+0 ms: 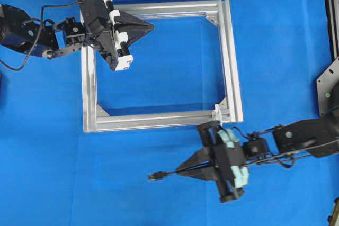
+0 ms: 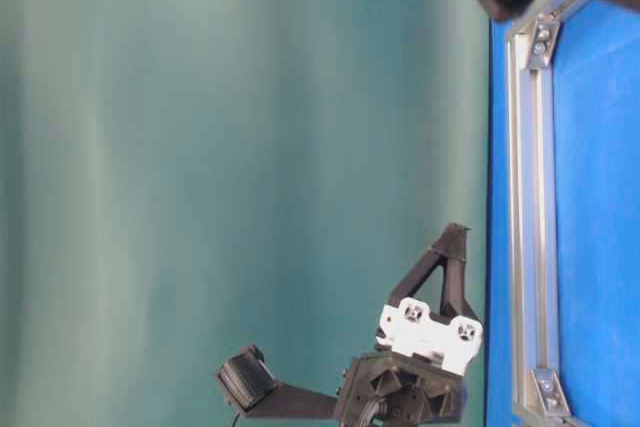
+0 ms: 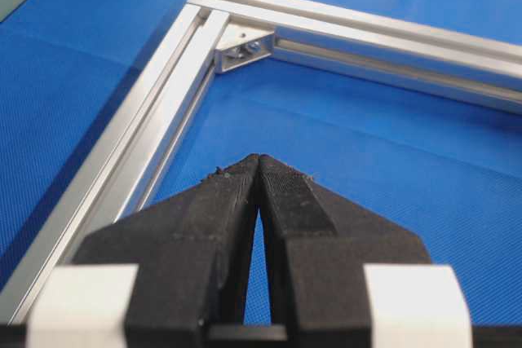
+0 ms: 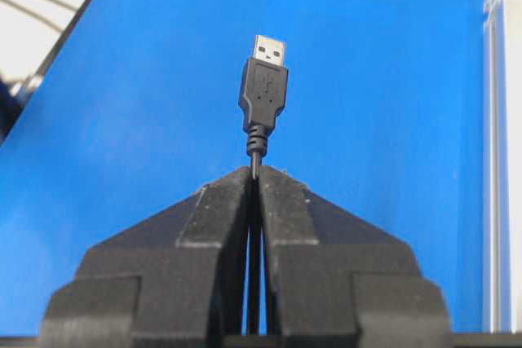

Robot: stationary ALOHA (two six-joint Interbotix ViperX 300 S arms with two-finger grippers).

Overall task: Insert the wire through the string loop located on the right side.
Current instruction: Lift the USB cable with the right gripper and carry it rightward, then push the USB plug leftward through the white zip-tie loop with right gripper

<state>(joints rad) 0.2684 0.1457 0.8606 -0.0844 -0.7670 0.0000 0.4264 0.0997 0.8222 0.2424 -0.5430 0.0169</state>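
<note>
Overhead view alone takes in the whole scene: blue table (image 1: 159,194), silver frame (image 1: 161,64) lying flat on it, and both arms. Left gripper (image 1: 151,25) hangs over the frame's upper-left corner, pointing inward; its wrist view shows the jaws pressed together on nothing, above blue cloth inside the frame. Right gripper (image 1: 180,171) sits just below the frame's lower rail, outside it, pointing left. It pinches the wire (image 1: 165,173), whose plug (image 1: 154,176) sticks out past the fingertips. Right wrist view adds what the overhead cannot: the plug is a USB connector with a bare metal end (image 4: 268,49), and the jaws close on the thin cable just behind it. Table-level view catches only the left gripper, a dark bit of the other arm and one frame rail edge-on. A small whitish piece (image 1: 217,113) at the frame's lower-right corner may be the string loop; I cannot tell.
</note>
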